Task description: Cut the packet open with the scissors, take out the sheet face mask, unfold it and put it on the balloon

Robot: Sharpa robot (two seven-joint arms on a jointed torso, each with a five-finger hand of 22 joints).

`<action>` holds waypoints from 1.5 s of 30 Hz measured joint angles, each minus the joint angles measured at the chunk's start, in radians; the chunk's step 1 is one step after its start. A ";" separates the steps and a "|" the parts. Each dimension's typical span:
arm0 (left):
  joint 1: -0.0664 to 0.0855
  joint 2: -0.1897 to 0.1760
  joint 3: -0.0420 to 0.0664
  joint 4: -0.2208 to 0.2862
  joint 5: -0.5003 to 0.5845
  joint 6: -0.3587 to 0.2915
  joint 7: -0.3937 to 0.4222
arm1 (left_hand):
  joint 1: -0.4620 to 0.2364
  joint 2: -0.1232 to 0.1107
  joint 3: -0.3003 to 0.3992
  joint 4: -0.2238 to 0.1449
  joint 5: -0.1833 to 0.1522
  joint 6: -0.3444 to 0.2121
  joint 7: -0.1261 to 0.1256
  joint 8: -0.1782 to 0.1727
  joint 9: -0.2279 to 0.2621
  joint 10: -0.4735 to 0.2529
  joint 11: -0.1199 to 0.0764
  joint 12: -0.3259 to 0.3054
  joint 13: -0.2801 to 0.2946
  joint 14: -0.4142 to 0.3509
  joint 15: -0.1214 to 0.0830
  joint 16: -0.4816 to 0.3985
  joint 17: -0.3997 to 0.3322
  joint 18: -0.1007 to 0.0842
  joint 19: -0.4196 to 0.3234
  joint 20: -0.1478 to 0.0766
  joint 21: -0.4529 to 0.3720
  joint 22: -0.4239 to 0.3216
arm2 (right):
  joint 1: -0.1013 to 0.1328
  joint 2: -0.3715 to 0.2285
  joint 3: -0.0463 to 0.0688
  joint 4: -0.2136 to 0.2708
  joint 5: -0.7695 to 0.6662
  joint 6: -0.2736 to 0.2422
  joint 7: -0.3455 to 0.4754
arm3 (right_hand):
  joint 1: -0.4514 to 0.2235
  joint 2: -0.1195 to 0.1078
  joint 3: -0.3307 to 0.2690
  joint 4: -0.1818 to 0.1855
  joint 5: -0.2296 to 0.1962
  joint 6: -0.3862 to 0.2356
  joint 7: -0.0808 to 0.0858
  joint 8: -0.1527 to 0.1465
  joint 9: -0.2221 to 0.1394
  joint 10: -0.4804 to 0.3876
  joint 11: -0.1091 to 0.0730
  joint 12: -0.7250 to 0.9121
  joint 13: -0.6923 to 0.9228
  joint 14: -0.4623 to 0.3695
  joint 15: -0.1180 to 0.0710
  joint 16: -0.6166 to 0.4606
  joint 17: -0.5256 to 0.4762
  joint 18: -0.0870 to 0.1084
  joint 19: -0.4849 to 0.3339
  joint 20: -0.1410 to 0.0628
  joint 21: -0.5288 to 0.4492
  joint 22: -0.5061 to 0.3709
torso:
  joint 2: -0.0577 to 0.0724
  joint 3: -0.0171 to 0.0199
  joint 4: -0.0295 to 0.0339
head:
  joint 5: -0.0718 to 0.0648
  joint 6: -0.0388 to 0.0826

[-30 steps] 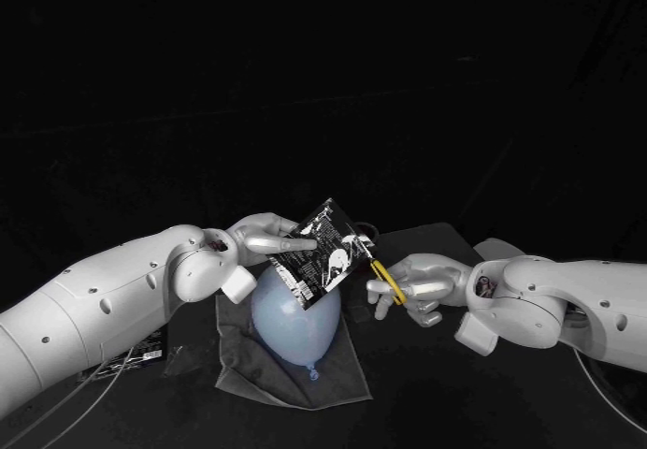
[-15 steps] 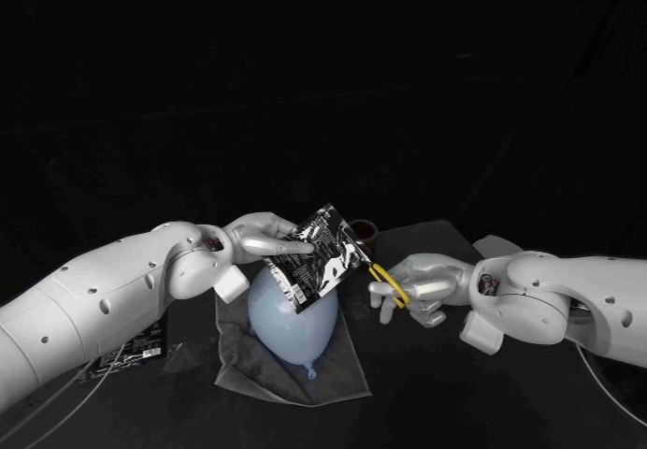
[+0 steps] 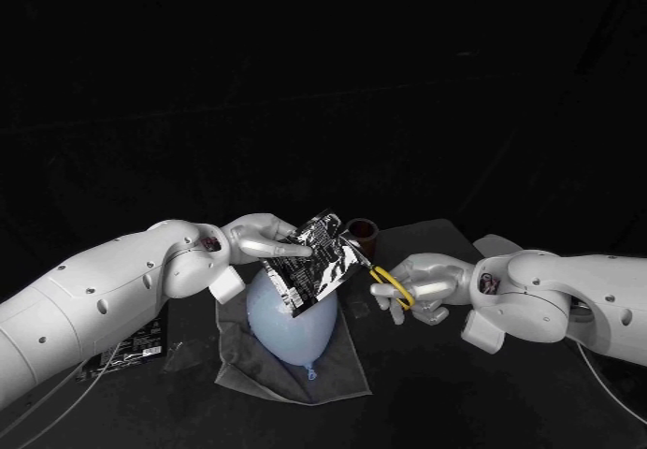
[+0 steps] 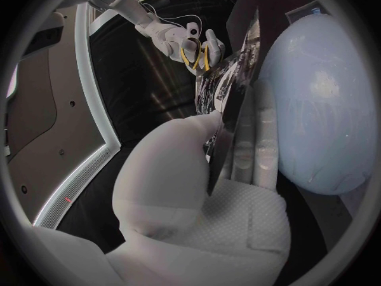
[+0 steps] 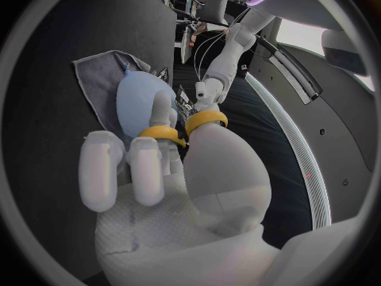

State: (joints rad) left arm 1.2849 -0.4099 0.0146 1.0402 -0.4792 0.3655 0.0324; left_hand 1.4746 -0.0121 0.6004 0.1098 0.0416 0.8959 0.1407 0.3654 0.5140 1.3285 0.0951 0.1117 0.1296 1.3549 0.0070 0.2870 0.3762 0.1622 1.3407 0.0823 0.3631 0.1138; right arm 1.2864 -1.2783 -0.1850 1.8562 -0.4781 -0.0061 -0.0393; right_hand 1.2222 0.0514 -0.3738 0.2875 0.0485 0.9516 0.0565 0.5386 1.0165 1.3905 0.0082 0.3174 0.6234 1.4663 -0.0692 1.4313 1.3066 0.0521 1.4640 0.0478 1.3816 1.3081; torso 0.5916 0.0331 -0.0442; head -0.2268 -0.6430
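The packet (image 3: 313,260) is tilted above the pale balloon (image 3: 290,323), pinched between the fingers of the left hand (image 3: 267,239); its contents cannot be told. The right hand (image 3: 421,281) grasps the yellow-handled scissors (image 3: 391,285) just beside the packet's edge. The balloon lies on a grey cloth (image 3: 337,374) on the counter (image 3: 445,398).

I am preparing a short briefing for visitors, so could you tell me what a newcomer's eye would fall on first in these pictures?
First, the black-and-white packet, pinched by the left robot hand and held tilted over the pale blue balloon in the middle of the head view. Next, the yellow-handled scissors in the right robot hand, their tip at the packet's right edge. The balloon lies on a grey cloth.
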 measured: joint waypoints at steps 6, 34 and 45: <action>0.000 -0.002 0.000 0.000 -0.004 0.007 0.000 | -0.006 -0.005 0.000 0.000 0.004 -0.002 -0.001 0.000 0.000 0.003 0.000 0.005 0.002 0.002 -0.002 0.000 0.003 0.000 0.000 0.000 0.001 0.000 | 0.000 0.005 0.000 -0.003 0.000 -0.005 0.000 | 0.015 0.041 -0.058 -0.001 0.000 -0.009 -0.021 0.069 0.101 -0.010 -0.012 0.208 0.260 0.001 -0.014 0.008 0.002 -0.001 0.001 -0.018 0.018 0.000 | 0.000 0.0000 -0.0001 | -0.004 0.003; 0.001 -0.008 0.000 0.016 -0.014 0.025 -0.003 | -0.020 -0.012 0.000 0.000 0.004 0.000 0.001 0.000 0.000 0.014 -0.007 0.005 0.011 0.007 -0.003 0.008 0.014 0.002 0.000 0.000 0.005 0.002 | 0.000 0.045 -0.002 -0.009 -0.001 -0.056 0.013 | -0.079 -0.161 0.181 0.009 0.000 -0.235 0.130 -0.247 -0.070 -0.325 0.114 -0.204 -0.157 0.000 0.109 -0.039 -0.080 0.017 -0.085 0.098 -0.129 0.000 | 0.000 0.0005 -0.0005 | -0.008 0.014; 0.001 -0.012 0.001 0.024 -0.033 0.034 0.000 | -0.019 -0.011 0.000 0.000 0.004 0.003 -0.002 0.000 0.000 0.020 -0.013 0.004 0.015 0.009 -0.002 0.008 0.017 0.002 0.003 -0.003 0.005 0.002 | 0.000 0.040 -0.002 -0.022 0.008 -0.059 0.016 | -0.086 -0.151 0.192 0.009 0.000 -0.206 0.127 -0.233 -0.076 -0.293 0.104 -0.198 -0.186 0.000 0.109 -0.039 -0.079 0.017 -0.085 0.098 -0.129 -0.001 | 0.000 0.0004 -0.0010 | -0.007 0.012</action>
State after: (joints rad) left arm 1.2863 -0.4221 0.0151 1.0640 -0.5126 0.3998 0.0323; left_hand 1.4553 -0.0236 0.6004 0.1097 0.0457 0.8990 0.1387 0.3655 0.5140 1.3483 0.0824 0.1161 0.1445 1.3638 0.0055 0.2951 0.3931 0.1646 1.3441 0.0790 0.3677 0.1156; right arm 1.2861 -1.2379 -0.1868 1.8337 -0.4703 -0.0652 -0.0238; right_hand 1.1367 -0.0999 -0.1815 0.2966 0.0485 0.7456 0.1833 0.3057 0.9404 1.0976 0.1124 0.1190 0.4373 1.4664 0.0394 1.3924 1.2278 0.0687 1.3786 0.1455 1.2524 1.3076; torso 0.5916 0.0335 -0.0452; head -0.2335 -0.6308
